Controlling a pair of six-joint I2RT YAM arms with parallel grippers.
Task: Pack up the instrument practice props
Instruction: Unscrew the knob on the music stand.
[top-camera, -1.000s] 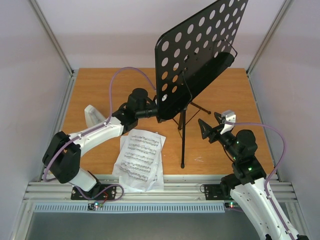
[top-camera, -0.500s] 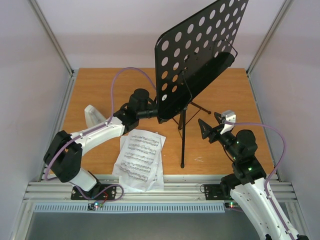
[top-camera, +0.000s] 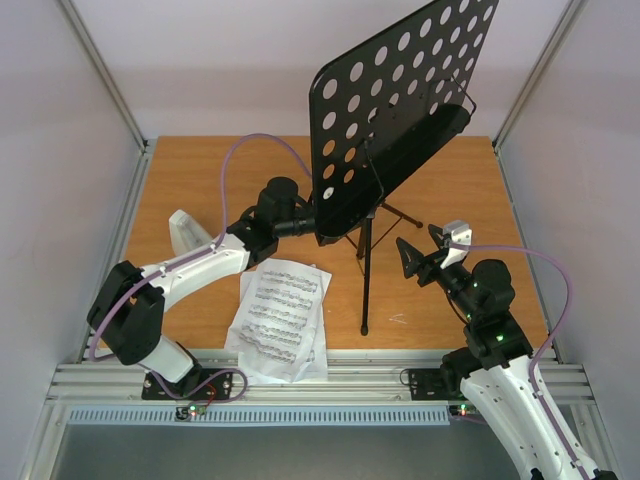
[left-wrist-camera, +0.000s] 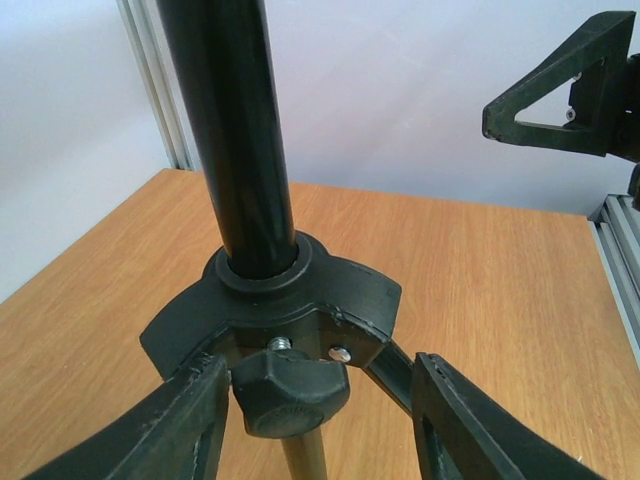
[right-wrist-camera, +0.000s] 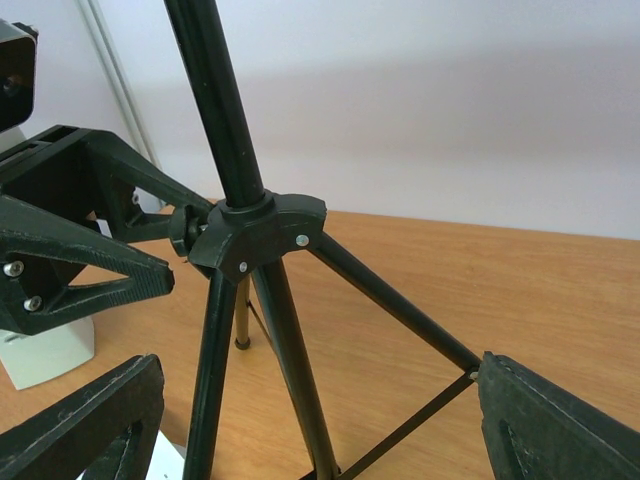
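**Packing of the instrument practice props, early stage.** None of the 3 props appears stowed, and no case or box shows in any view.

- **Stand:** The tall black tripod music stand (top-camera: 365, 275) is fully erected near the middle of the brown wooden desk (top-camera: 480, 200). Its 3 legs are splayed, its pole is upright, and its perforated black panel (top-camera: 335, 225) sits tilted at the top.
- **Pages:** The white printed sheet-music pages (top-camera: 280, 320) lie loose and overlapping at the near edge of the desk, left of the stand's pole. Their nearest corners reach onto the metal rail (top-camera: 400, 380).
- **Metronome:** The small white pyramid-shaped metronome (top-camera: 186, 232) stands at the left side of the desk, partly hidden behind the left arm. Its cover cannot be made out.
- **Left claw:** The left claw (left-wrist-camera: 320, 370) is at the stand's black plastic leg hub (left-wrist-camera: 290, 290). Its 2 fingers are spread to either side of the black locking knob (left-wrist-camera: 290, 395). Nothing is pinched, and whether a finger touches the knob cannot be told.
- **Right claw:** The right claw (top-camera: 432, 246) hovers to the right of the pole, spread wide and empty, aimed at the same hub.

Judged from this, the step in hand is loosening the knob so that the legs can fold. Left to do: collapse the stand, gather the pages and put away the metronome.
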